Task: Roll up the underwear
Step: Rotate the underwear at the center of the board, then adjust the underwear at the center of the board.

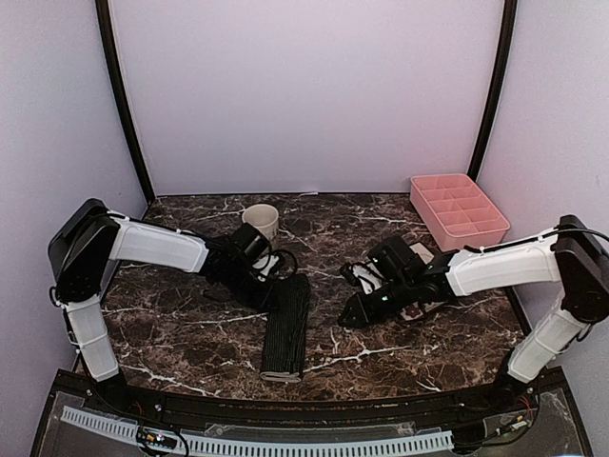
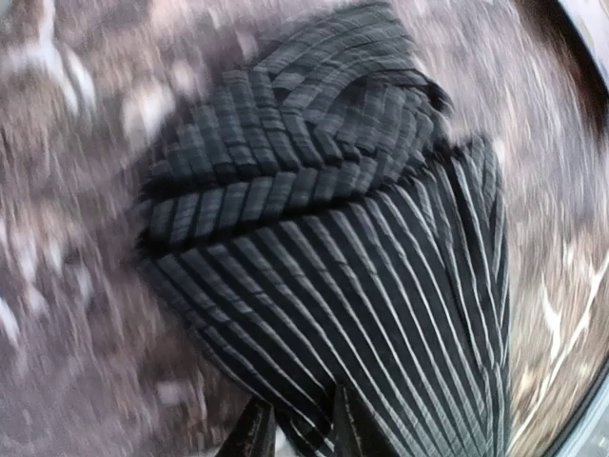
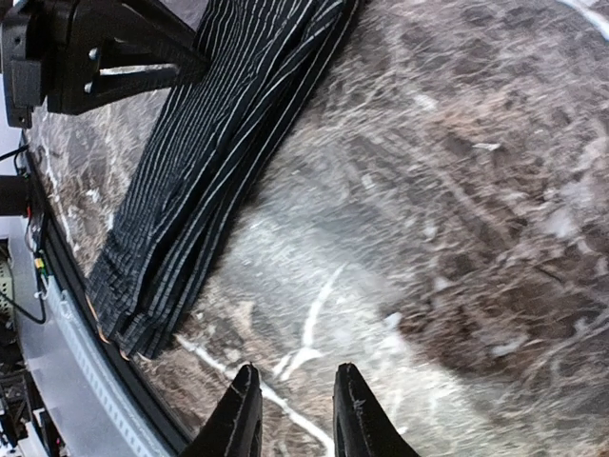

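The black ribbed underwear (image 1: 287,328) lies folded into a long narrow strip in the middle of the table, running from the centre toward the front edge. My left gripper (image 1: 267,286) is at its far end. In the left wrist view the strip's folded far end (image 2: 333,238) fills the frame, and the gripper (image 2: 297,428) has its jaws narrowed on the cloth's near edge. My right gripper (image 1: 350,314) hovers over bare marble to the right of the strip, open and empty (image 3: 293,409). A pale flat object lies mostly hidden under the right arm.
A cream cup (image 1: 261,221) stands behind the left gripper. A pink compartment tray (image 1: 459,209) sits at the back right corner. The table's black front edge (image 3: 114,381) runs close to the strip's near end (image 3: 124,305).
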